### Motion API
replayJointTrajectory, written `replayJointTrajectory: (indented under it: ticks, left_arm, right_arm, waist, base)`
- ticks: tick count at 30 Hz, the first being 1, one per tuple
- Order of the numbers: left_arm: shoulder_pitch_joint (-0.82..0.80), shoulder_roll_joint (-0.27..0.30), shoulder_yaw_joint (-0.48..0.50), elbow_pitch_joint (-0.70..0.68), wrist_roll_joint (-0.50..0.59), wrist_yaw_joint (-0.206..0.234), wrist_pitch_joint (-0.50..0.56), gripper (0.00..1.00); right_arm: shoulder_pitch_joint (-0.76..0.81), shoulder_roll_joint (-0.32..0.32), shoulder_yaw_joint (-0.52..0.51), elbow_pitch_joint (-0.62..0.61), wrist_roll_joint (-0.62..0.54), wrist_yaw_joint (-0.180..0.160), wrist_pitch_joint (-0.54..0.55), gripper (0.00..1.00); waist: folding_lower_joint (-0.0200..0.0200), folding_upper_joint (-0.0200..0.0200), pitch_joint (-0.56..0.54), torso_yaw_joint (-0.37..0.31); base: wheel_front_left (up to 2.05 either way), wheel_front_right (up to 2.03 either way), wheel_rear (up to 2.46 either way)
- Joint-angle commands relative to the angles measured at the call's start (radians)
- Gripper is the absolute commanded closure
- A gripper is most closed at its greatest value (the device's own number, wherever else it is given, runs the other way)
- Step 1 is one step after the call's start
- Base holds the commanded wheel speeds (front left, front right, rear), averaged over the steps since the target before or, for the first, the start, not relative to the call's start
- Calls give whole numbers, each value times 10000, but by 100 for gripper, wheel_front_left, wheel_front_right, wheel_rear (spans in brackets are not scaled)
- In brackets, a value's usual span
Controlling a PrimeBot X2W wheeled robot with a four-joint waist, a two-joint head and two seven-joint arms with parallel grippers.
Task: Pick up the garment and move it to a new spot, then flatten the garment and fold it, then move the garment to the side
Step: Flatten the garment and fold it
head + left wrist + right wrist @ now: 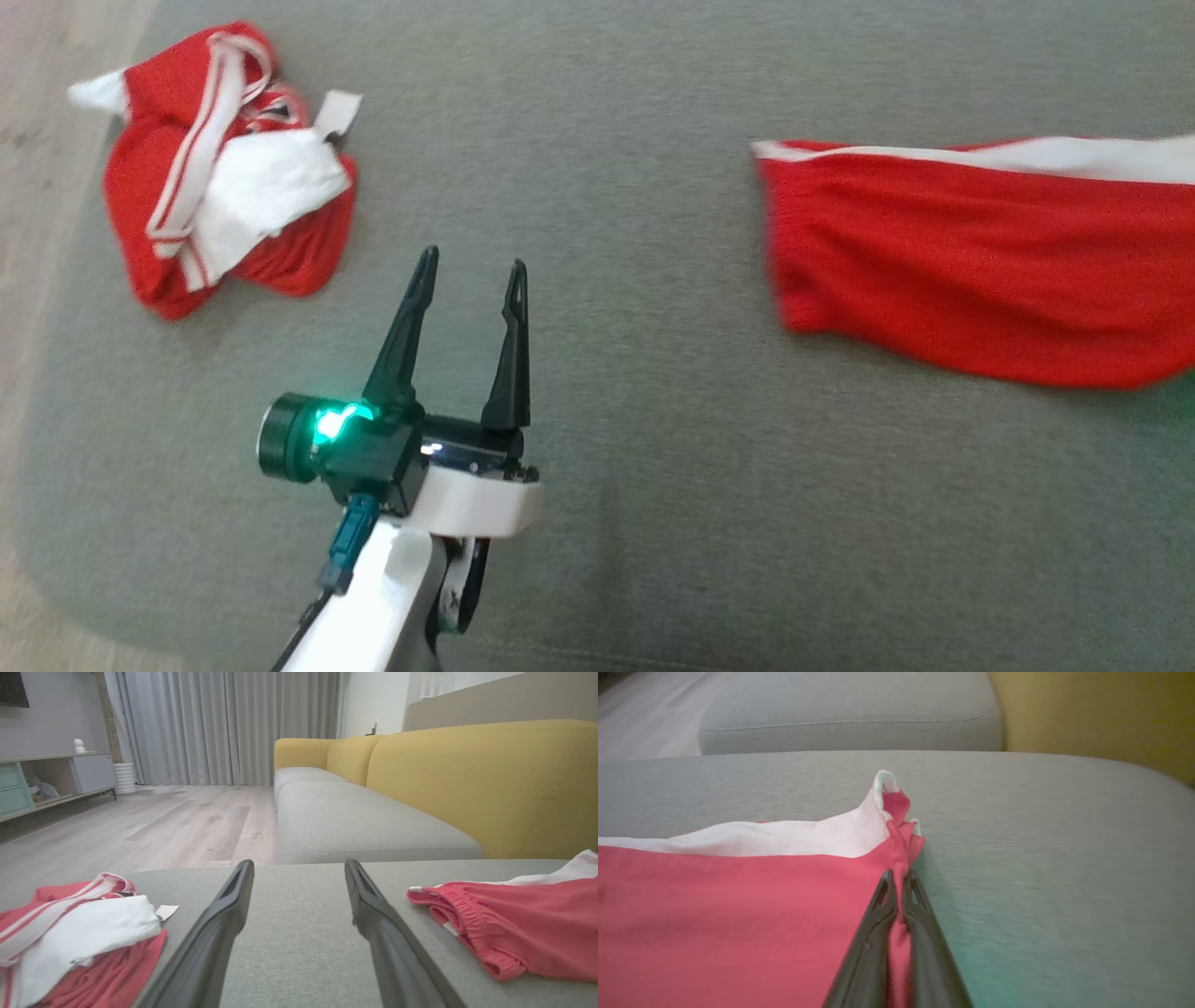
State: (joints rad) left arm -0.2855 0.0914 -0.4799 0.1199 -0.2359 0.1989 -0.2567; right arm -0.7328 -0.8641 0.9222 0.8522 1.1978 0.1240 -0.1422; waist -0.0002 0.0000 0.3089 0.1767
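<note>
A red garment (980, 280) with a white side stripe lies spread on the grey cushion (653, 485) at the right; its elastic waistband end faces the middle. In the right wrist view my right gripper (900, 873) is shut on a bunched corner of this garment (738, 914), lifting a small peak of cloth. My left gripper (473, 259) hovers open over bare cushion in the middle, holding nothing. Seen from the left wrist, the left gripper (299, 864) points between the two cloth items, with the garment (523, 924) off to its right.
A second red and white garment (224, 177) lies crumpled at the cushion's far left corner, also seen as a crumpled heap (70, 933). Beyond are a grey and yellow sofa (373, 812), wooden floor (187, 821) and a low cabinet (56, 779).
</note>
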Motion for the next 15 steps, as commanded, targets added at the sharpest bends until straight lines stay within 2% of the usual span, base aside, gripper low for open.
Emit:
replayJointTrajectory:
  ticks: [1, 4, 6, 12, 15]
  left_arm:
    - [-94, 135, 414, -361, 134, -57, -50, 0]
    - [-48, 92, 511, -348, 207, -177, -50, 0]
    - [-35, 23, 556, -290, 255, -299, -50, 0]
    - [-18, -101, 628, -103, 367, -438, -51, 0]
    - [-11, -150, 677, -10, 378, -523, -51, 0]
  right_arm:
    - [230, -677, -101, -32, 80, 67, -160, 100]
    - [-27, -1008, -178, -293, 41, 67, -249, 100]
    - [-438, -1007, -163, -717, -177, 67, -288, 100]
    - [-1153, -337, 50, -2010, -762, 67, 81, 100]
    - [-1343, 256, 186, -2603, -1100, 67, 397, 100]
  waist:
    - [2, 0, -133, -298]
    - [2, 0, -115, -531]
    - [2, 0, -128, -738]
    - [2, 0, -301, -986]
    - [2, 0, -412, -977]
  base:
    - [0, 0, 0]
    - [0, 0, 0]
    - [0, 0, 0]
    - [0, 0, 0]
    - [0, 0, 0]
